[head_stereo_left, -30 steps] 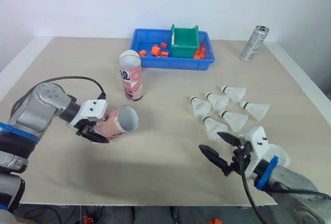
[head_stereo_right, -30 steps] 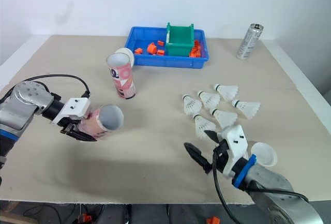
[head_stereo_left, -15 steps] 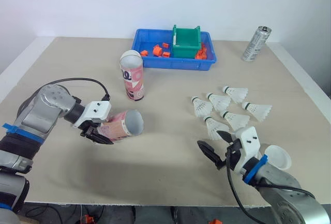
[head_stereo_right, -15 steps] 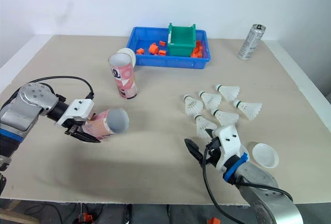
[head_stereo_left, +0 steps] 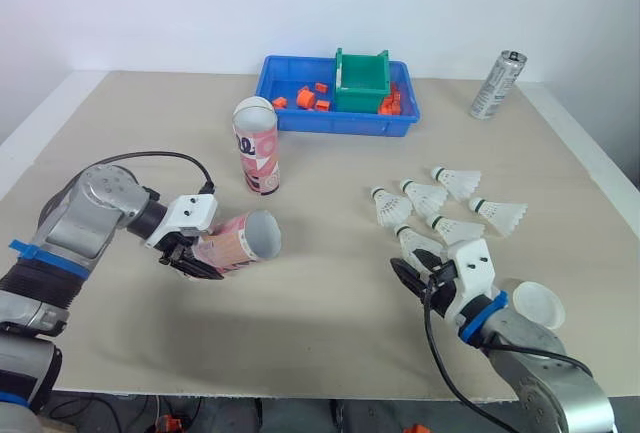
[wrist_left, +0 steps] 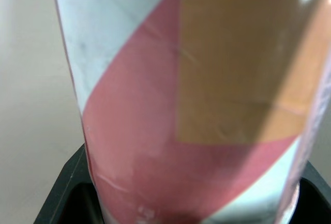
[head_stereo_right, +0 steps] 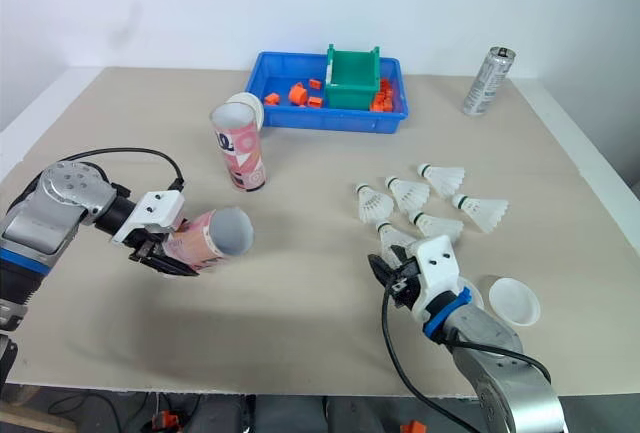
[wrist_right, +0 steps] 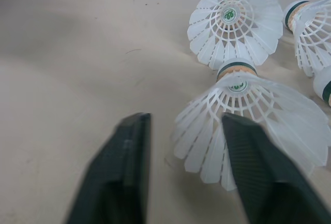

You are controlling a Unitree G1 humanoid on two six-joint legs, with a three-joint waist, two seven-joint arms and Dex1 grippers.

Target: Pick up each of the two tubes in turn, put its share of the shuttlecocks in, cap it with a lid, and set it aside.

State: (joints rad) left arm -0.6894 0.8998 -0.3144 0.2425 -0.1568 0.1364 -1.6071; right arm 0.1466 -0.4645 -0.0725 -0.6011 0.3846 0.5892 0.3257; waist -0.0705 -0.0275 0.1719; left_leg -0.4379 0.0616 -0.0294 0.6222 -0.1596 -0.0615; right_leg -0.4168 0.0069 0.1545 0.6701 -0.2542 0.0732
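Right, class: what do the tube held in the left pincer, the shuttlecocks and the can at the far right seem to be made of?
Held tube: probably cardboard with a glossy printed pink wrap, judging by its sheen. Shuttlecocks: white plastic-looking skirts, ribbed and translucent. Can: likely aluminium, silvery and reflective.

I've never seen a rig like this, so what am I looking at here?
It's a humanoid robot with two arms ending in black two-fingered grippers. The two wide pictures come from its head, the close-ups from each wrist. The left gripper is shut on a pink-and-white cardboard tube, held sideways over the beige table. The right gripper is open at a white plastic shuttlecock, one of six. Also there: a second upright tube, a white round lid, a blue plastic tray, a silver can.
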